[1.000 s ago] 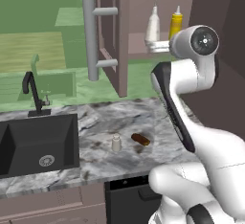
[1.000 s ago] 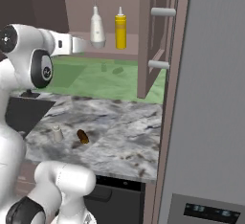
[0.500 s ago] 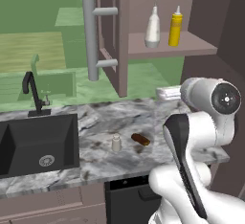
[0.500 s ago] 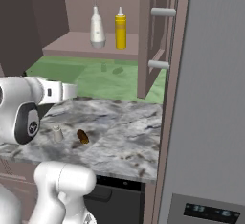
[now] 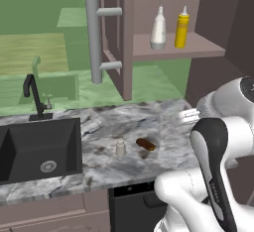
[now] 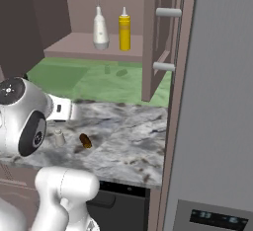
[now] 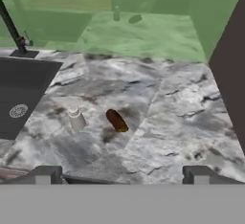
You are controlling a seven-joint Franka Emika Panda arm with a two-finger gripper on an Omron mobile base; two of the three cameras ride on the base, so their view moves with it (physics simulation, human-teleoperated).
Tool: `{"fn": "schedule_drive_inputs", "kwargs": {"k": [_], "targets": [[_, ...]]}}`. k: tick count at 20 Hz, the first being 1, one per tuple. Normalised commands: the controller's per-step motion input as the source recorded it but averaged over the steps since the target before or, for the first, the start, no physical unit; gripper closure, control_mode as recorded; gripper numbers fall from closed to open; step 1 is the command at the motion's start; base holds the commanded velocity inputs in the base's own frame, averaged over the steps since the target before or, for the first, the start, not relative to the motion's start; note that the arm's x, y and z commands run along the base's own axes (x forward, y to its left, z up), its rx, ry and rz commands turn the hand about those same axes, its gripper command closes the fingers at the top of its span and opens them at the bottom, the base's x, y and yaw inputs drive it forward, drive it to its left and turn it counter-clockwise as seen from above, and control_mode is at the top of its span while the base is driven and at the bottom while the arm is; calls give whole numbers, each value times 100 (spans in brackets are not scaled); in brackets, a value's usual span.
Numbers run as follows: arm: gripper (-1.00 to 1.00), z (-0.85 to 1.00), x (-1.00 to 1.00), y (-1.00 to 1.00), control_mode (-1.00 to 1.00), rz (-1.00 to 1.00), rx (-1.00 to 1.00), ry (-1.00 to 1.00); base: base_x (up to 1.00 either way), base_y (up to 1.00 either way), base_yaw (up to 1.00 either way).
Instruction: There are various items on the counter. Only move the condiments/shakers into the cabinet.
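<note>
Yellow squeeze bottle [image 5: 182, 27] and white bottle [image 5: 159, 27] already stand side by side on the cabinet [image 5: 198, 47] shelf, so you have 2 of the 3 condiments put away. What is left is the small shaker [image 5: 120, 147], upright on the counter [image 5: 163, 122] between the sink [image 5: 39, 146] and the brown lump [image 5: 146, 144], which lies just beside it and should stay where it is. Your gripper [image 7: 122, 174] hangs above the counter's front edge, jaws spread wide and holding nothing, with the shaker ahead and to its left in the hand view. The cabinet door [image 5: 111, 37] is open.
</note>
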Motion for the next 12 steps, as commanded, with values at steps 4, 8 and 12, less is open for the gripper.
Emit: {"fn": "schedule_drive_inputs", "kwargs": {"k": [4, 8, 12], "targets": [[-100, -65, 0, 13, -100, 20, 16, 38, 0, 0, 0], [-100, -49, 28, 27, -100, 18, 15, 28, 0, 0, 0], [-100, -38, 42, 37, -100, 15, 7, 13, 0, 0, 0]]}}
